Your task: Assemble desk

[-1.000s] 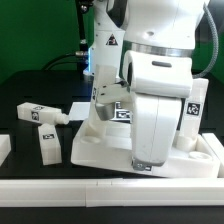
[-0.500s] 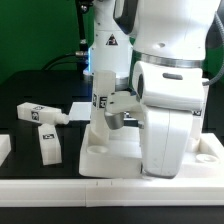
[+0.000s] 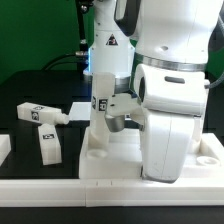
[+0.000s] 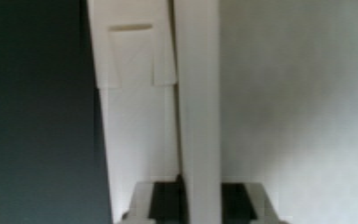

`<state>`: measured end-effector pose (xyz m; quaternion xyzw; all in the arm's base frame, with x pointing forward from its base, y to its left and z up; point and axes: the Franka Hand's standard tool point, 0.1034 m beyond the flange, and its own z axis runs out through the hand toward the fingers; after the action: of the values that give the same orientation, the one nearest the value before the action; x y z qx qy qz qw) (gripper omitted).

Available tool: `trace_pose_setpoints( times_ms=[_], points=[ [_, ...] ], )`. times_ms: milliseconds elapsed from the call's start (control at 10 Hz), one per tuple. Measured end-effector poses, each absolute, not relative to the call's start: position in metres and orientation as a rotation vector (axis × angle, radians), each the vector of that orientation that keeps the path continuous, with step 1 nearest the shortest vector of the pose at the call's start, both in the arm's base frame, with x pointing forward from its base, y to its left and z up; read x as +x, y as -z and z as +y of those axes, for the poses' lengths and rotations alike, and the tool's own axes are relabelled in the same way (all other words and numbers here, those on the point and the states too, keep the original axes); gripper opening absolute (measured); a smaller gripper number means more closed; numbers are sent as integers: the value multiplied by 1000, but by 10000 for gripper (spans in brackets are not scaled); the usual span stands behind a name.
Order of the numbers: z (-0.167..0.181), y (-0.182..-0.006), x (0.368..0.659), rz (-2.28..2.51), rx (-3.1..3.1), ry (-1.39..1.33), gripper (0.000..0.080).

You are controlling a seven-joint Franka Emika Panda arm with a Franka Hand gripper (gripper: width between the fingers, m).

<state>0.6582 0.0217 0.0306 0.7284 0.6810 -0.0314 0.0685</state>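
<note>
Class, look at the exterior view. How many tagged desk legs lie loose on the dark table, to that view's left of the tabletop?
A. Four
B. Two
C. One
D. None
B: two tagged legs lie there, a rear leg and a front leg, both apart from the tabletop.
</note>
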Motion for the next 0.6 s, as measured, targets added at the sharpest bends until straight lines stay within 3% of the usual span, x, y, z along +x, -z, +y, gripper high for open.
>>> trace_pose_setpoints(
  times_ms=[100,200,300,400,500,600],
  points=[
    [21,-31,658,2042,2201,94,264],
    [20,-33,659,2015,2227,102,264],
    [18,-49,663,2011,2236,128,447],
    [16,-66,666,1985,2254,126,573],
    [8,-79,666,1863,2357,125,573],
    [2,-87,667,1757,2426,112,635]
  ],
)
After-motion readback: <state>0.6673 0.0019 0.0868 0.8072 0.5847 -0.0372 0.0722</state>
